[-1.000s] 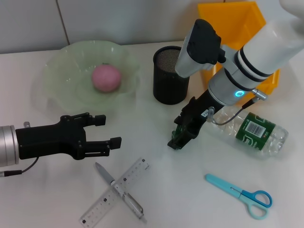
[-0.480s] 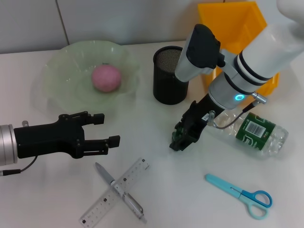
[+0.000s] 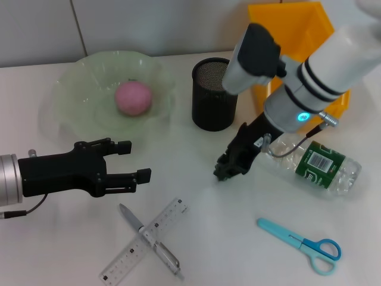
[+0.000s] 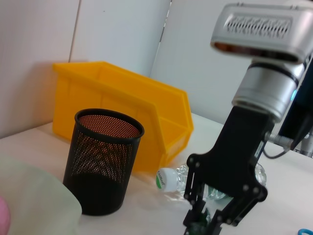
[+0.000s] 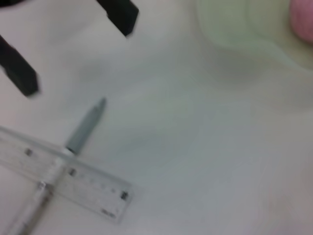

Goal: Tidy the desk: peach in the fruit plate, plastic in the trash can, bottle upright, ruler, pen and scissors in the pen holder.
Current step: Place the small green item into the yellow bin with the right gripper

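Two pincers: right pincer (image 3: 229,168) closing (bottle (image 3: 315,164) lies at its 3 o'clock, long axis 10–4, cap nearest); left pincer (image 3: 132,161) released, idle.

Bright even light, blurry wrist view

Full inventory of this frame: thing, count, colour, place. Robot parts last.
Pink round peach: 1, in the plate.
Pale green wavy fruit plate: 1, far left of the table.
Black mesh pen holder: 1, far centre, upright.
Yellow plastic bin: 1, far right.
Clear plastic bottle with green label: 1, lying on its side, right.
Light blue scissors: 1, near right.
Clear plastic ruler: 1, near centre, crossed by the pen.
Grey pen: 1, across the ruler.
Left gripper: black, jaws open, above the pen.
Right gripper: black, beside the bottle's neck.
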You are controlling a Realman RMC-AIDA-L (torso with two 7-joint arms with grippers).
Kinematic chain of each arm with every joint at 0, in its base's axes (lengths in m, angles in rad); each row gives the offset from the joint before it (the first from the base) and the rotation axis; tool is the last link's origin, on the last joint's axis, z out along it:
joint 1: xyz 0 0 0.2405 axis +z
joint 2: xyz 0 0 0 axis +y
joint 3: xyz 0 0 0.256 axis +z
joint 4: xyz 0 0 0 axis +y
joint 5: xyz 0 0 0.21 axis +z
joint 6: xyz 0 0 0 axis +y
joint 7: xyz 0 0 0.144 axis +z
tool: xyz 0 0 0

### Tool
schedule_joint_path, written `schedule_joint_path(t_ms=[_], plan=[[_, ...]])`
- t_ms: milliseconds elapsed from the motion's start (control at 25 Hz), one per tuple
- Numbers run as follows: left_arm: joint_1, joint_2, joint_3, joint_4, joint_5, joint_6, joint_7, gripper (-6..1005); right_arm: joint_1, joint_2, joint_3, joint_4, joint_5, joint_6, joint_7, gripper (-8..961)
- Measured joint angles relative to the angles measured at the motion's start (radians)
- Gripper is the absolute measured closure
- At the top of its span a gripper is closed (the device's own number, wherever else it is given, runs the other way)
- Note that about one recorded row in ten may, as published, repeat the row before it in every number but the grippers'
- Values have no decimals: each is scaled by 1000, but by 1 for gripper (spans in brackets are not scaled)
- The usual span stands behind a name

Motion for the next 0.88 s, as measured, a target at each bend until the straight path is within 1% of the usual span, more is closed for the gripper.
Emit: schedule_joint_path(t_ms=[40, 80, 160, 280, 400, 440, 480, 600, 680, 800, 840, 880], plan=[[-1, 0, 0, 0, 0, 0, 0, 126, -19, -2, 1, -56, 31, -48, 15, 623], [-1, 0, 0, 0, 0, 0, 0, 126, -19, -2, 1, -56, 31, -48, 15, 646], [-1, 0, -1, 0, 0, 0, 0, 126, -45, -5, 2, -132, 67, -101, 34, 682], [-2, 1, -1, 0, 0, 0, 4, 126, -94, -6, 14, -279, 107, -172, 71, 719], [-2, 0, -1, 0, 0, 0, 11, 126, -139, -7, 63, -405, 137, -210, 94, 745], [-2, 0, -1, 0, 0, 0, 11, 126, -162, -11, 112, -473, 148, -217, 106, 751], [-2, 0, -1, 0, 0, 0, 11, 126, -162, -11, 112, -473, 148, -217, 106, 757], [-2, 0, -1, 0, 0, 7, 11, 126, -181, -23, 201, -537, 153, -210, 110, 768], [-4, 0, -1, 0, -1, 12, 10, 126, -184, -33, 259, -556, 153, -194, 110, 764], [-7, 0, -1, 1, -2, 15, 9, 126, -187, -48, 337, -558, 142, -138, 111, 758], [-8, 0, -1, 1, -2, 16, 9, 126, -192, -54, 376, -548, 121, -70, 116, 756], [-8, 0, -2, 1, -2, 18, 9, 126, -192, -54, 376, -548, 121, -70, 116, 754]])
